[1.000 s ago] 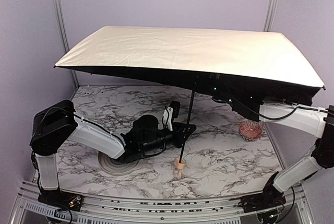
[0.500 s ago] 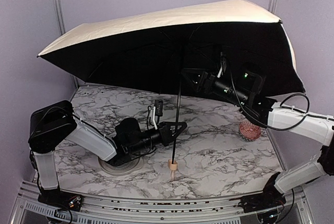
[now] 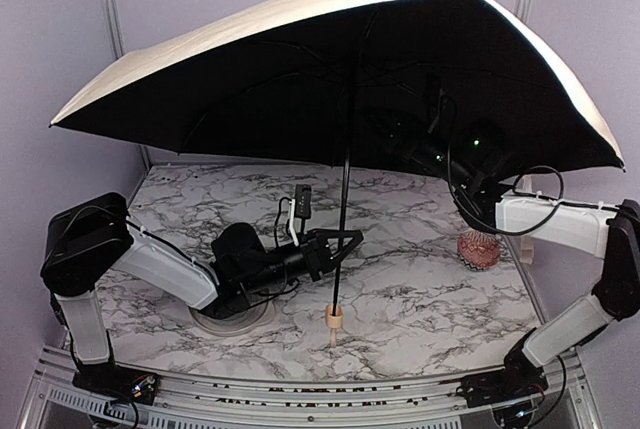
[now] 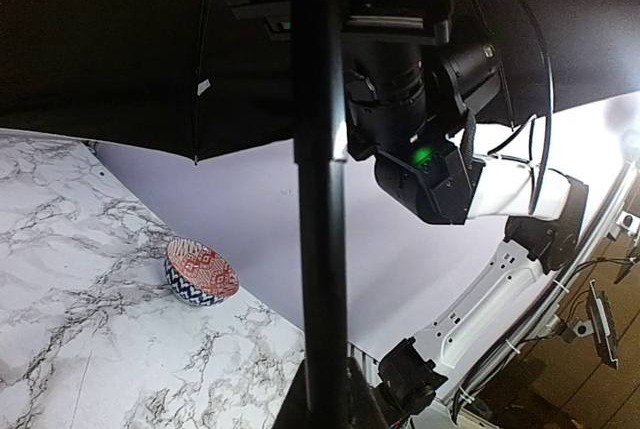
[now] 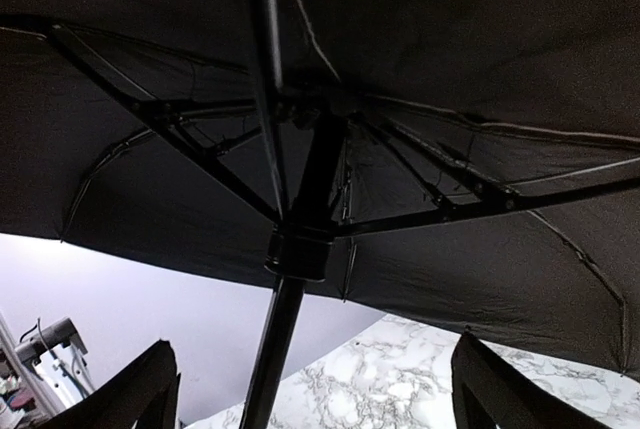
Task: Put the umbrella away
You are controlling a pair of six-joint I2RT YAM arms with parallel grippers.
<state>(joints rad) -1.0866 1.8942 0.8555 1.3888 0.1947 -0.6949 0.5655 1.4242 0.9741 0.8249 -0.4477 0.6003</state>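
The umbrella [image 3: 250, 44] stands open, cream outside and black inside, its canopy tilted up toward the camera. Its thin black shaft [image 3: 342, 199] runs down to the tan handle [image 3: 335, 315] just above the table. My left gripper [image 3: 340, 245] is shut on the lower shaft; in the left wrist view the shaft [image 4: 320, 179] rises from between its jaws [image 4: 325, 394]. My right gripper [image 3: 388, 135] is up under the canopy, open. In the right wrist view its fingertips [image 5: 140, 389] stand wide apart, short of the shaft [image 5: 268, 359] and the runner [image 5: 300, 249], touching nothing.
A red-patterned bowl [image 3: 480, 247] sits at the right side of the marble table [image 3: 420, 299], also seen as the bowl [image 4: 200, 271] from the left wrist. A white round dish [image 3: 228, 317] lies under the left arm. Purple walls close in on three sides.
The right gripper has opened and let go. The canopy has tipped up so its black underside now faces the camera. The shaft and handle shifted slightly left with the left gripper.
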